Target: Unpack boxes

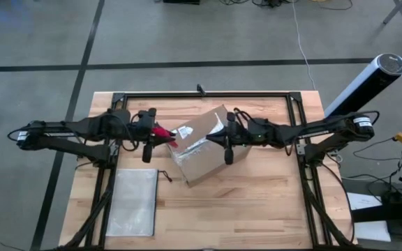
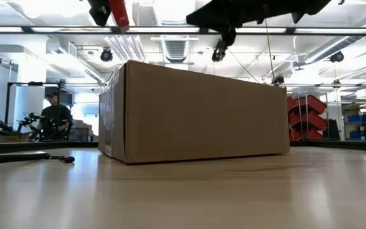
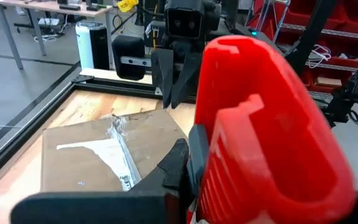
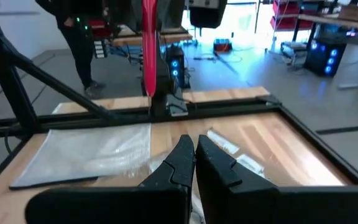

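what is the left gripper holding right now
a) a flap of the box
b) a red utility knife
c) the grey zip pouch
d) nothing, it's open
b: the left gripper is shut on the red utility knife, its tip at the edge of the cardboard box; the left wrist view shows the red handle clamped between its fingers.

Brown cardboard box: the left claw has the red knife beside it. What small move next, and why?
Probably ease the left claw, shut on the small red utility knife, onto the taped seam of the brown corrugated cardboard box. The knife sits at the box's left edge, the tape there already looks torn, and the shut right claw hovers above the box top, not touching it.
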